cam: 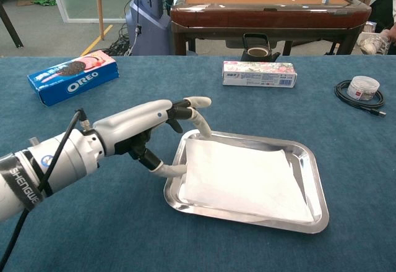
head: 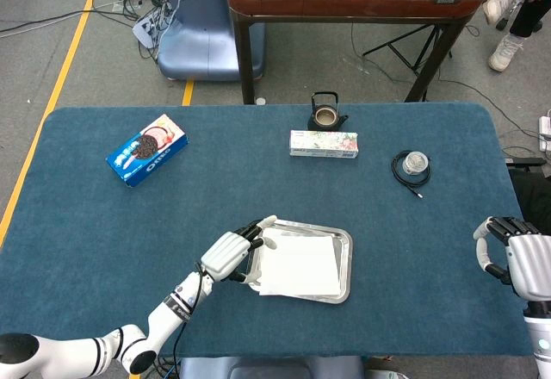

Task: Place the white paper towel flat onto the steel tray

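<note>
The white paper towel [head: 298,266] [cam: 244,180] lies spread inside the steel tray [head: 344,263] [cam: 307,168], its near-left corner lapping over the rim. My left hand [head: 233,253] [cam: 154,136] hovers at the tray's left edge with fingers apart; one fingertip reaches the towel's far-left corner and the thumb sits by its near-left edge. Whether it still pinches the paper I cannot tell. My right hand [head: 515,260] hovers at the table's right edge, far from the tray, fingers curled in on nothing.
An Oreo box [head: 146,150] [cam: 73,76] lies at the far left. A black teapot [head: 327,114], a long flowered box [head: 324,144] [cam: 258,74] and a small jar on a coiled black cable [head: 414,165] [cam: 362,91] line the far side.
</note>
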